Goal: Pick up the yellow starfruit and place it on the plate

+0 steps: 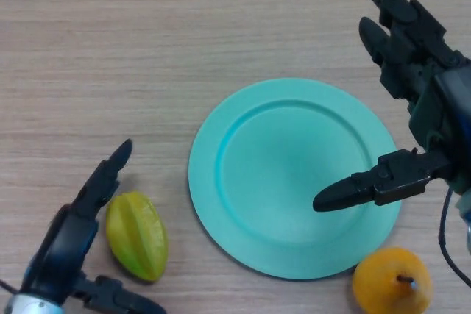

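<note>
The yellow-green starfruit (137, 236) lies on the wooden table at the lower left, just left of the teal plate (294, 178). My left hand (70, 244) is open around the fruit's left side, fingers stretched past it on the far side and thumb below it; I cannot tell if it touches. My right hand (416, 86) hovers open at the plate's right edge, thumb reaching over the plate's rim, holding nothing. The plate is bare.
An orange fruit with a dark stem (391, 282) rests at the lower right, touching or just off the plate's near rim, under my right arm.
</note>
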Controlling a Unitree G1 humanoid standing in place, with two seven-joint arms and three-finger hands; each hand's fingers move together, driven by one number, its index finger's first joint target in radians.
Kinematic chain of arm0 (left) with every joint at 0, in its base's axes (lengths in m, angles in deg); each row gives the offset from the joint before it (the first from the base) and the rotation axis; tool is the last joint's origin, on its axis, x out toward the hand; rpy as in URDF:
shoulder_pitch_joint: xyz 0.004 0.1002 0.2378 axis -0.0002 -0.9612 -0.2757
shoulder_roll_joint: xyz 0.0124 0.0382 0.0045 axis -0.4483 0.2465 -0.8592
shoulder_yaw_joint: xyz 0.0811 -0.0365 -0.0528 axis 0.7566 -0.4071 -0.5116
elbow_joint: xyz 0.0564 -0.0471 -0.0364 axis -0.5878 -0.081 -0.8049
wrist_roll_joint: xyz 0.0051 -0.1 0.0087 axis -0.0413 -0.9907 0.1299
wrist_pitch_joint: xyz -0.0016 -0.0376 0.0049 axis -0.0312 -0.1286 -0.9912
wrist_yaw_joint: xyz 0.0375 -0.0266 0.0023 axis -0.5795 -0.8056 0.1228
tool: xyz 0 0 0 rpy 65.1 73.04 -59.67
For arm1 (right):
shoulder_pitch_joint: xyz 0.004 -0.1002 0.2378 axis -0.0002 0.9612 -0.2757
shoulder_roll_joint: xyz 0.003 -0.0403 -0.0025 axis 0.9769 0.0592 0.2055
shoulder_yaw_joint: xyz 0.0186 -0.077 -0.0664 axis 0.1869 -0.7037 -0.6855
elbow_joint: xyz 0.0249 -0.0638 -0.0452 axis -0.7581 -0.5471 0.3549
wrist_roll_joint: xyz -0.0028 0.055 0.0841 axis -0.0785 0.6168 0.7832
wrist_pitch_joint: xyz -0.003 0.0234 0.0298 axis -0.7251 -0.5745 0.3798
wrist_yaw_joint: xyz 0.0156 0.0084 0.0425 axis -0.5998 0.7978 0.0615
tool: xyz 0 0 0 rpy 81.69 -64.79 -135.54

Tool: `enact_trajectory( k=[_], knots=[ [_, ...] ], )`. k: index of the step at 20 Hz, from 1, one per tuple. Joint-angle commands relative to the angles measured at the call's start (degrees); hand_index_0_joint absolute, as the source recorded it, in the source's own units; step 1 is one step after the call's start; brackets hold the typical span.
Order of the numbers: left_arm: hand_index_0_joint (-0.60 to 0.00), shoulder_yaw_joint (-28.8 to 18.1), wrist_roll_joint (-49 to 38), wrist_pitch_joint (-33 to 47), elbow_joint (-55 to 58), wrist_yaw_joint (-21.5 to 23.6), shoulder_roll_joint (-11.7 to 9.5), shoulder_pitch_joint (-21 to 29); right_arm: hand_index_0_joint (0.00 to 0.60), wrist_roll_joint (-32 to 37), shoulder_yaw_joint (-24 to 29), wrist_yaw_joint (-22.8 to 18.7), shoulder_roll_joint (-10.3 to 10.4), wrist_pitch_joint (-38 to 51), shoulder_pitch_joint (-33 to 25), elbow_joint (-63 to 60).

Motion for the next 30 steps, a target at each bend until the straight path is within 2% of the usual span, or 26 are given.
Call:
enact_trajectory(
  k=[1,2,3,4,6,7,8,10,13,14,17,19,20,21,22,23,24,27,29,30],
  knots=[
    [0.0,-1.7,1.9,4.1,1.6,6.0,-2.3,0.7,0.0,2.6,2.0,-1.7,-0.4,8.7,-1.0,4.2],
    [-0.149,-1.6,2.2,3.5,1.6,6.1,-2.3,0.6,0.0,2.6,2.1,-1.6,-0.4,8.5,-1.1,4.3],
    [-0.25,-1.5,2.5,2.9,1.6,6.1,-2.4,0.5,0.0,2.6,2.2,-1.6,-0.5,8.3,-1.2,4.4],
    [-0.399,-1.4,3.1,1.7,1.7,6.3,-2.4,0.1,0.0,2.4,2.3,-1.4,-0.6,7.7,-1.5,4.7],
    [-0.599,-0.7,6.6,0.3,1.3,6.4,-2.8,-1.1,0.0,2.6,2.9,-1.4,-0.8,5.9,-2.0,5.5],
    [-0.6,-0.5,8.3,1.1,0.9,6.3,-3.2,-1.5,0.0,2.6,2.8,-1.4,-0.9,5.8,-1.9,5.5],
    [-0.6,-0.6,7.4,1.2,1.7,3.7,-3.1,-2.6,0.0,2.6,2.9,-0.9,-1.1,5.4,-1.4,6.2],
    [-0.6,-0.4,6.5,-0.6,3.5,1.7,-2.6,-3.2,0.0,2.6,2.9,-0.8,-1.0,4.9,-1.5,6.4],
    [-0.6,-1.5,6.6,0.4,5.7,1.2,-2.8,-3.8,0.0,2.8,2.6,-0.7,-0.9,4.2,-1.4,6.6],
    [-0.6,-2.6,4.4,-1.1,8.4,0.0,-2.4,-3.9,0.0,3.6,2.7,-1.1,-0.7,3.5,-1.5,6.9],
    [-0.6,-3.5,3.1,-4.7,14.4,-0.1,-1.5,-2.5,0.0,3.7,2.7,-1.4,-0.7,4.3,-1.5,7.0],
    [-0.6,-2.8,3.6,-9.1,19.9,-1.7,-1.3,-1.3,0.0,2.9,2.1,-1.4,-0.8,4.7,-0.8,7.1],
    [-0.6,-1.5,1.8,-14.1,24.1,-3.3,-0.9,0.4,0.0,4.0,2.5,-1.1,-0.7,3.5,-0.7,8.0],
    [-0.6,-0.8,0.5,-15.8,25.3,-3.8,-0.8,1.3,0.0,4.2,2.6,-1.1,-0.7,3.3,-0.8,8.2],
    [-0.6,1.6,-3.1,-22.9,29.0,-6.9,-1.0,3.2,0.0,4.0,2.3,-1.3,-0.8,3.5,-1.0,8.1],
    [-0.6,2.5,-3.8,-24.9,29.7,-7.8,-1.3,3.9,0.0,4.0,2.2,-1.5,-0.7,3.7,-1.2,8.0],
    [-0.6,5.5,-4.4,-31.8,30.9,-7.4,-1.1,6.4,0.0,4.6,2.4,-1.9,-0.5,3.3,-1.3,8.4],
    [-0.6,10.0,-2.1,-24.9,25.0,-3.7,-1.0,10.6,0.0,5.2,2.5,-2.5,-0.6,3.7,-1.1,8.8],
    [-0.6,12.7,-1.0,-16.7,19.5,-1.1,-0.2,13.2,0.0,5.5,2.6,-3.0,-0.5,4.8,-0.6,8.8],
    [-0.6,14.0,2.7,-14.8,16.2,-1.3,0.3,14.9,0.0,4.7,2.4,-2.9,-0.6,5.5,-0.2,8.5]
  ],
)
